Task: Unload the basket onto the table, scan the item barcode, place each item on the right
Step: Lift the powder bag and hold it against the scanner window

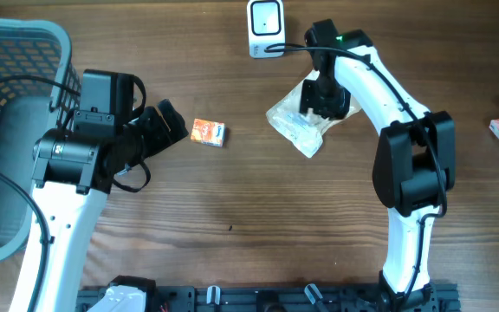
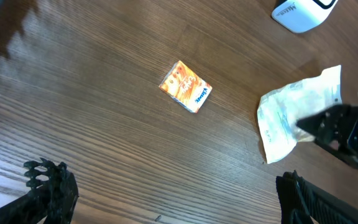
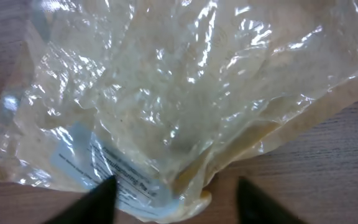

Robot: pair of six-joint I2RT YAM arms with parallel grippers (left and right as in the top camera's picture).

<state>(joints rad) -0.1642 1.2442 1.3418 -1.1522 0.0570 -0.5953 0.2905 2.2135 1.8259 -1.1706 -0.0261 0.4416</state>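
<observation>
Plastic bag (image 1: 297, 130), upper right of centre, lies directly under the right fingers (image 3: 101, 202) (spread, gripping nothing), its long axis diagonal.

Overhead and wrist views share the bag (image 1: 297, 130).

Mock shop checkout on a wooden table (image 1: 249, 208): white barcode scanner (image 1: 265, 28), grey mesh basket (image 1: 24, 61).

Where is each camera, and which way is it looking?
Overhead: above the table, facing straight down; left gripper and right gripper show.
Left wrist: on the left arm, looking steeply down at the table and the orange box; own fingers at bottom corners.
Right wrist: close above the plastic bag, facing down; own fingertips at bottom.
Shared: all see the plastic bag.
</observation>
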